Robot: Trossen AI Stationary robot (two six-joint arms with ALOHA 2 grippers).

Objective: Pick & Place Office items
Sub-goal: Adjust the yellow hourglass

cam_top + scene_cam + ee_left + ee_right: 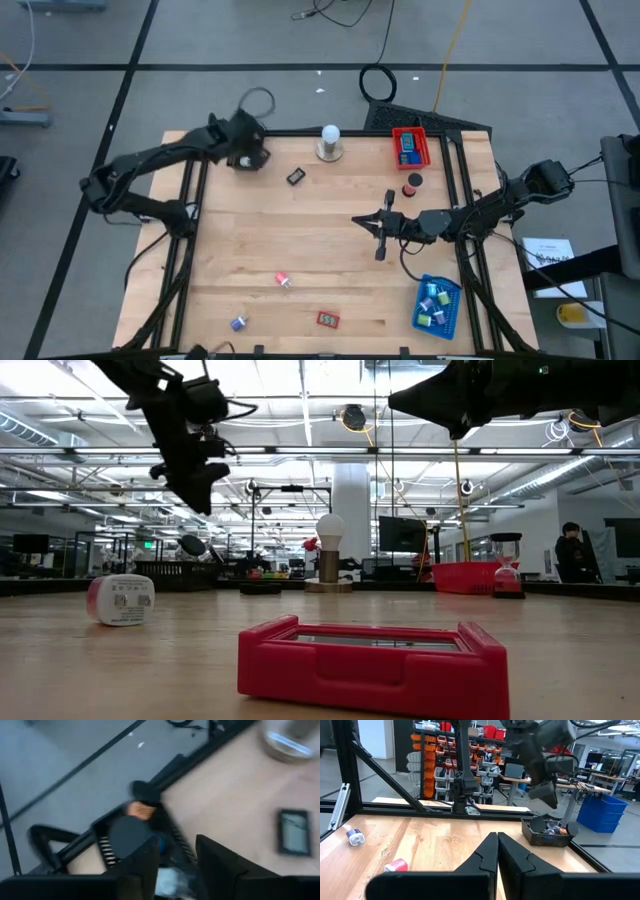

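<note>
Sorting is partly done, judging from above: the blue tray (438, 306) at the near right corner and the red tray (410, 147) at the far right each hold several small pieces, while a pink-and-white plug-in piece, a small purple piece (239, 322) and a flat red block (328, 319) lie loose near the front edge, a black block (296, 176) lies far left of centre by the white bulb (329, 141), and a red sand timer sits near the red tray. My right gripper (381, 228) hangs over bare wood right of centre; my left gripper (243, 152) is at the far left corner. At table height the red block (372, 663) fills the foreground, the plug-in piece to its left. My left wrist camera shows my fingers (145, 865) narrowly parted over the black tray (145, 845), holding nothing I can see. My right wrist camera shows my fingers (485, 855) closed together, empty. I judge I'm between picks; next, the right arm should open and reach for a loose piece near the front.
</note>
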